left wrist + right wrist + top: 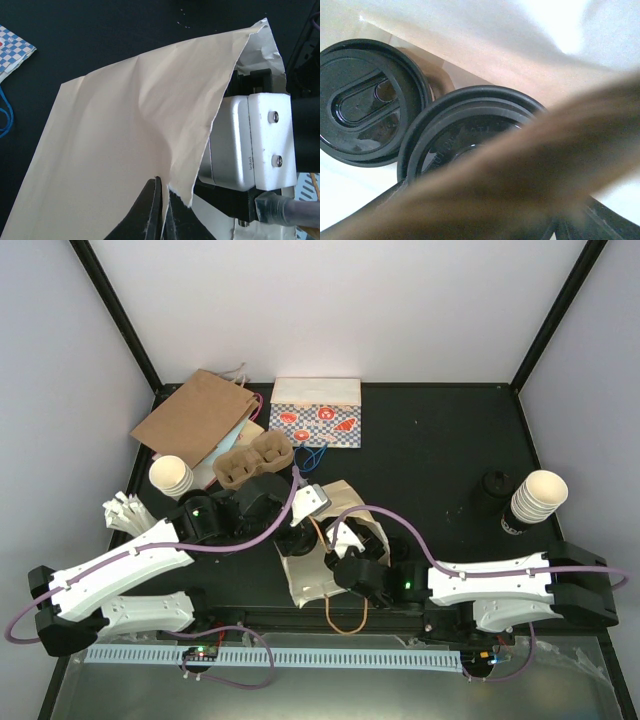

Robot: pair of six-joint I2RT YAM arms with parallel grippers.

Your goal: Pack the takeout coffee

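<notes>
In the top view, the left gripper is pinching the upper edge of the cream paper bag on the dark surface. The right gripper is reaching into the bag's mouth, and paper is hiding whatever is inside.

In the left wrist view, the jaws are sitting closed on the bag's edge, lifting it like a tent flap. The right gripper's pale body is showing in the opening beneath.

In the right wrist view, the takeout coffee is sitting inside the bag, its black lid facing the mouth, just beside a second lidded cup. The right jaws are standing wide to either side of it. A blurred bag handle is covering the contact, so I cannot tell whether they are gripping.

To do this step well, the left arm should be holding the mouth lifted. The right arm should be settling the cup flat on the bag's bottom, off its neighbour's lid. It should then be letting go fully and backing straight out, clear of the handle.
</notes>
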